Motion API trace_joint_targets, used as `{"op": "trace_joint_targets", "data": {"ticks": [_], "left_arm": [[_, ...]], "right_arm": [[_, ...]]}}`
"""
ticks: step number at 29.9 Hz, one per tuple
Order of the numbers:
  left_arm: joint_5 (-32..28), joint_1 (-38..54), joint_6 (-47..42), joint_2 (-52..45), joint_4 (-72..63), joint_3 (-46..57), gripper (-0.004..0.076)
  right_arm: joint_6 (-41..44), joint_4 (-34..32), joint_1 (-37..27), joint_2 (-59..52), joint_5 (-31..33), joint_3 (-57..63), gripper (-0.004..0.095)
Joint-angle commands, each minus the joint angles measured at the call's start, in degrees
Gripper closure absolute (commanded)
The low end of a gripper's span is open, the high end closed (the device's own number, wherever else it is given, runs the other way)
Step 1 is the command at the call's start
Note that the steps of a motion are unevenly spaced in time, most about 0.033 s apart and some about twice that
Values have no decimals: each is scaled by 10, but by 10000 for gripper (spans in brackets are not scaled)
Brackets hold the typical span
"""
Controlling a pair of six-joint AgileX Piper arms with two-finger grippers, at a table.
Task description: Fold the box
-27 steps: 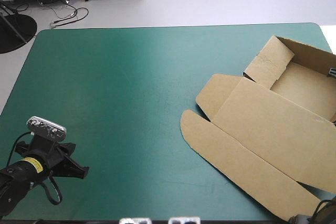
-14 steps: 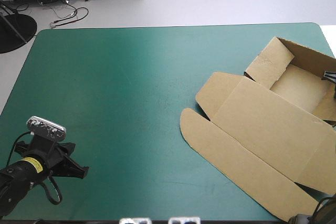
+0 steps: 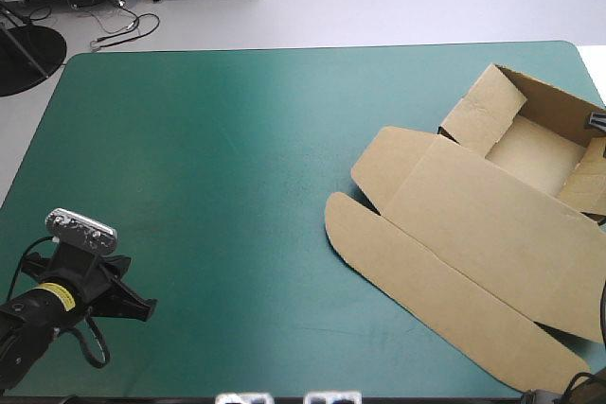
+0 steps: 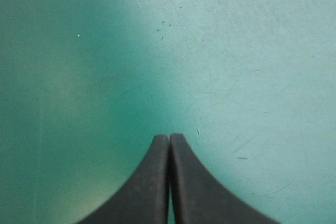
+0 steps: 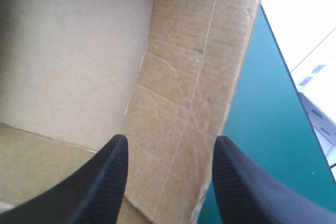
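Box (image 3: 492, 224) at frame right: right hand (image 5: 170, 145), fingers apart, straddles its side flap (image 5: 189, 98); left hand (image 4: 169, 139), pressed together, sits far off at lower left.

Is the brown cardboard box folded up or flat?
Partly folded: the brown cardboard box has far-end walls raised; the rest lies flat on the teal-green cover.

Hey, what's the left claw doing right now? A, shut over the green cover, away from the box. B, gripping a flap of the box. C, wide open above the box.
A: the left claw has its fingers meeting in one pointed arch over the teal-green cover, while the box lies far off by the cover's right edge.
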Motion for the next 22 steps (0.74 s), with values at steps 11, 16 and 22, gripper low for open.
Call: {"op": "trace_joint_targets", "data": {"ticks": [11,16,22], "left_arm": [[-39,-3,-6,0,7,-15,734],[-40,-3,-6,-4,3,-12,734],[-78,-3,-11,-41,-2,24,734]], "right_arm": [[2,138,-2,-197,8,-12,466],[-24,169,22,-289,8,30,597],[-42,151,98,-407,0,136,784]]}}
